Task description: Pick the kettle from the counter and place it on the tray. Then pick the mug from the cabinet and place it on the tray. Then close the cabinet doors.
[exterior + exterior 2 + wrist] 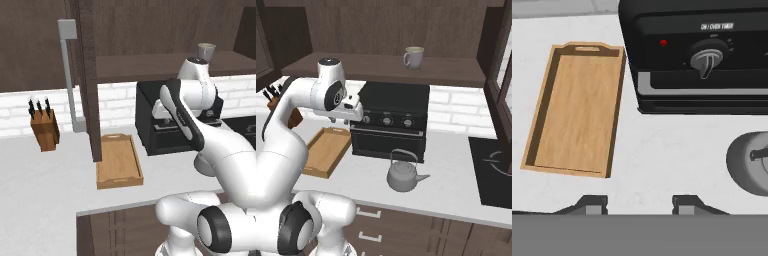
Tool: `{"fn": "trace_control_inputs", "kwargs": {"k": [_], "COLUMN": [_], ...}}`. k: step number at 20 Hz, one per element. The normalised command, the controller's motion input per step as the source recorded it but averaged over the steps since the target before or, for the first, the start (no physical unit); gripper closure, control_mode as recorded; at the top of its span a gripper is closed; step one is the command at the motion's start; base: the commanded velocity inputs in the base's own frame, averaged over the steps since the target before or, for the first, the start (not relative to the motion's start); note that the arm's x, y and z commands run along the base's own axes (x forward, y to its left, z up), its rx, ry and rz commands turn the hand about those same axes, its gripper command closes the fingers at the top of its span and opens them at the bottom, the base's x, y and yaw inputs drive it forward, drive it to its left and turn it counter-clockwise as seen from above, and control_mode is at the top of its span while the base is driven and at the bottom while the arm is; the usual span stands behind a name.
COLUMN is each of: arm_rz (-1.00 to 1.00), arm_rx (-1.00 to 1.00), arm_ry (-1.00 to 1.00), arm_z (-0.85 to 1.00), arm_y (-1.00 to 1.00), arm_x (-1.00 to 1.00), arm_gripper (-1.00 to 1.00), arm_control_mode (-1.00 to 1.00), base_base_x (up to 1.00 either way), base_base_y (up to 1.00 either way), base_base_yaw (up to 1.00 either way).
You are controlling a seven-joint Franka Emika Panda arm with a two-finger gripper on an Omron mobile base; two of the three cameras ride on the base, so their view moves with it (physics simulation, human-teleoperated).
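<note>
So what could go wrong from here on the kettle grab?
The claw hangs open above bare counter, with the kettle off to one side, so a straight descent would likely miss. The kettle's loop handle is thin and could slip. The black oven stands close behind, risking a bump.

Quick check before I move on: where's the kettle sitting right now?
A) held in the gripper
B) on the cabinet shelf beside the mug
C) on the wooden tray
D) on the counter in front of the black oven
D: the kettle stands on the counter in front of the black oven, while the tray lies bare to its left.
</note>
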Motion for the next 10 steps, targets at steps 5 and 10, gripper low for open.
{"fn": "trace_control_inputs", "kwargs": {"k": [5,10], "arm_rz": [-0.13,-0.26], "arm_rx": [0.06,0.19], "arm_ry": [0.0,0.0], "arm_z": [-0.09,-0.16], "arm_y": [-0.25,-0.55], "arm_x": [-0.19,-0.36], "arm_gripper": [-1.0,-1.0], "arm_control_mode": [-1.0,-1.0], "base_base_x": [0.0,0.0], "base_base_y": [0.0,0.0], "base_base_yaw": [0.0,0.0]}}
